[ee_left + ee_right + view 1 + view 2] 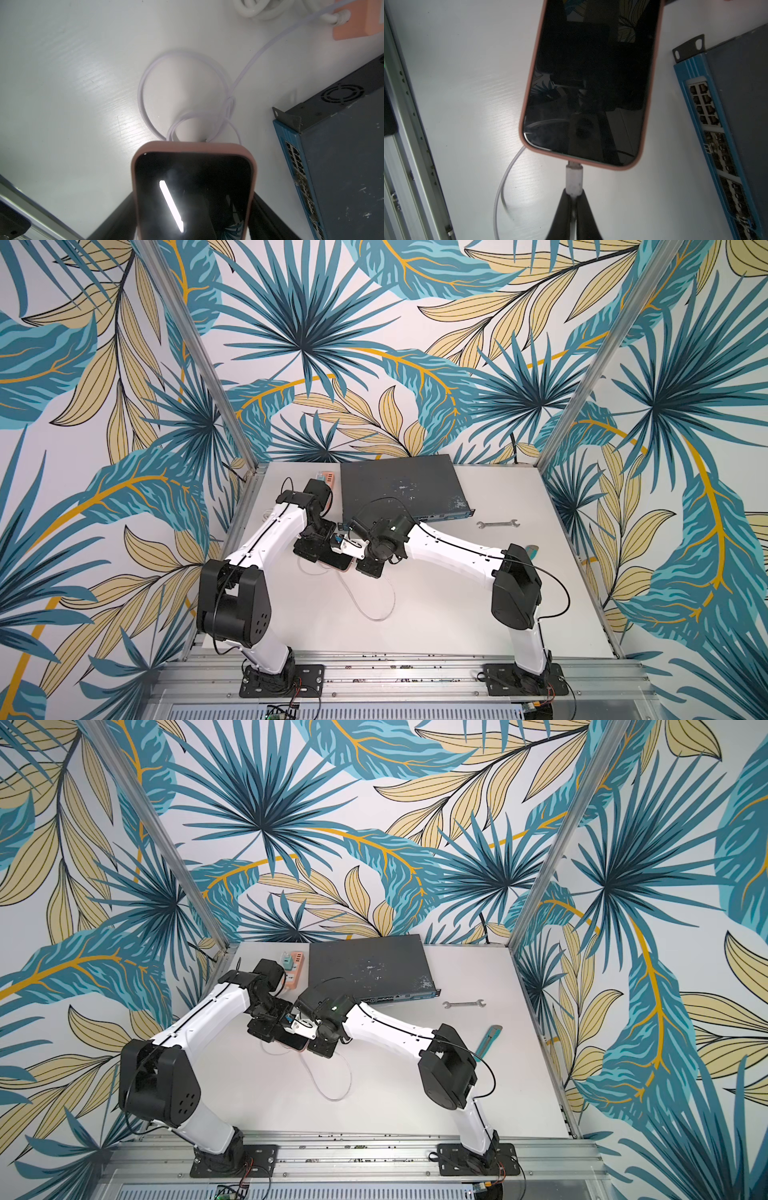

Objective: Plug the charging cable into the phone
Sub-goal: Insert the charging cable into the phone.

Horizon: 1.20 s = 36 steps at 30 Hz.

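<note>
Right now the left gripper (194, 197) is clamping the phone (589, 83) by its long sides, jaws wide around it, and the right gripper (573, 194) is pinching the white plug body of the charging cable (573, 180), nearly closed. The phone is held above the table between both grippers near the grey switch box (399, 485): glossy black screen, pinkish rim, rounded corners. The plug tip is meeting its bottom edge, silver sliver showing; the thin cord is looping across the table (457, 605).
</note>
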Tool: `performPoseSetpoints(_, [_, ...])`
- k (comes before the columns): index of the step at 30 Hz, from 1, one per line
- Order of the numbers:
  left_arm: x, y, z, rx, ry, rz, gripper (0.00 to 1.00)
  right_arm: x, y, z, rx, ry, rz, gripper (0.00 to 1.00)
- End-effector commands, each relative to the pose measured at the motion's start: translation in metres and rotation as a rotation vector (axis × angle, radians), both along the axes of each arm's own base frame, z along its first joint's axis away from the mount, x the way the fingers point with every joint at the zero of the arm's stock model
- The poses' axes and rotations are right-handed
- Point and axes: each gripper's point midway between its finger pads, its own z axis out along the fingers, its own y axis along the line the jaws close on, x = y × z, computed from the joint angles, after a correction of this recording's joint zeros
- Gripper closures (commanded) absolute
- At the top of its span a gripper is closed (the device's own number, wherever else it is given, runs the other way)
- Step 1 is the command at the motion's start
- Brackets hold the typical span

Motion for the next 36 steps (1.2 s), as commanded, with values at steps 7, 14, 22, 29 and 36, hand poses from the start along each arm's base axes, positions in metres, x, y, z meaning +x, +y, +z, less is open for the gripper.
performPoseSetpoints(7, [0.003,-0.007,0.005,-0.035,-0.008,0.020,1.00,-0.005,0.024,0.007,0.084,0.038,0.010,1.00])
performPoseSetpoints(14, [0.002,-0.007,0.006,-0.026,-0.015,0.012,1.00,-0.006,0.028,0.007,0.094,0.054,0.012,1.00])
performPoseSetpoints(22, [0.002,-0.010,0.007,-0.006,-0.019,-0.020,1.00,-0.006,0.029,0.006,0.095,0.058,0.013,1.00])
performPoseSetpoints(29, [0.003,-0.011,0.007,-0.002,-0.024,-0.022,1.00,-0.004,0.038,0.014,0.131,0.063,0.008,1.00])
performPoseSetpoints(36, [0.003,-0.012,0.007,-0.008,-0.029,-0.008,1.00,-0.005,0.045,0.014,0.150,0.083,0.006,1.00])
